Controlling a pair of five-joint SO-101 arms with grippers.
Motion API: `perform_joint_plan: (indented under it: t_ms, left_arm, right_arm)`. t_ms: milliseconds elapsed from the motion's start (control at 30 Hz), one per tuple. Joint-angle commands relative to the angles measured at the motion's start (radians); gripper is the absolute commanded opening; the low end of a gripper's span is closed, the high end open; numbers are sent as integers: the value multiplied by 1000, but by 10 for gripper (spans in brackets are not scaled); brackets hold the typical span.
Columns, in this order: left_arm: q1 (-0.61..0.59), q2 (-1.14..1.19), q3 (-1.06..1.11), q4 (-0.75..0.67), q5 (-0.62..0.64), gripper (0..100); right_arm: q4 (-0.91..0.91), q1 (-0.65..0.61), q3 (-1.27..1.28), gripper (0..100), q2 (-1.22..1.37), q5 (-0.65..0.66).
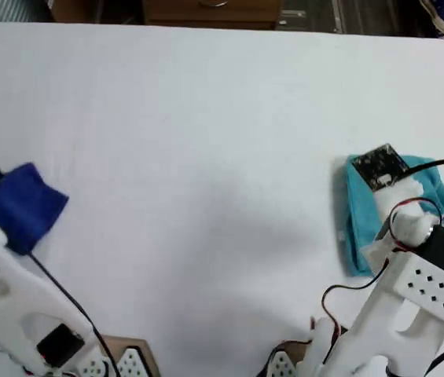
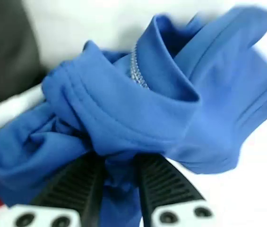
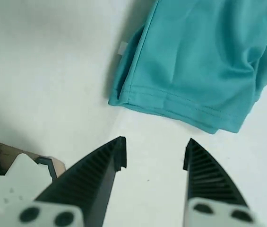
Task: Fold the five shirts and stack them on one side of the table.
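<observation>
Pinched tight in the left gripper: a bunched fold of the blue shirt, jaws almost together with cloth squeezed between them. From above, crumpled into a lump at the left edge of the white table, right beside the left arm, neither flat nor folded. Over on the right side, a teal shirt, lying flat as a tidy folded rectangle with its stitched hem toward the right gripper. Spread wide and holding nothing there, poised over bare tabletop just beside that hem and not touching it. Only 2 shirts to be found here. Judging by the drape and the soft rolled folds: light, limp, stretchy knit with no stiffness at all, likely to sag, twist and lose shape when lifted by 1 point alone. Probably a little slick on the smooth tabletop as well, so easy to drag but hard to pin. Best to take the blue shirt by a hem corner, a seam or the collar ribbing, for the sake of doubled layers thick enough to bite on, rather than by a loose middle fold as now. Better again to use both grippers on 2 corners of a single edge, spreading the cloth before any fold. For the teal shirt, grip through all layers at a folded edge, or leave well alone.
</observation>
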Motion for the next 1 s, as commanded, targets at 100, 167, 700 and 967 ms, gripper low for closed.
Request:
perform_joint_plan:
  t_ms: [100, 167, 700, 967]
  left_arm:
    - [400, -129, 12, 21, 69, 20]
    - [557, -193, 47, 21, 98, 20]
    - [1046, -566, 217, 18, 107, 76]
    - [950, -574, 297, 18, 101, 286]
  right_arm:
    - [-136, 15, 173, 202, -21, -8]
    - [-170, 15, 201, 202, -21, -8]
    - [-234, 8, 204, 204, -28, -176]
    - [-232, -62, 204, 204, -28, -180]
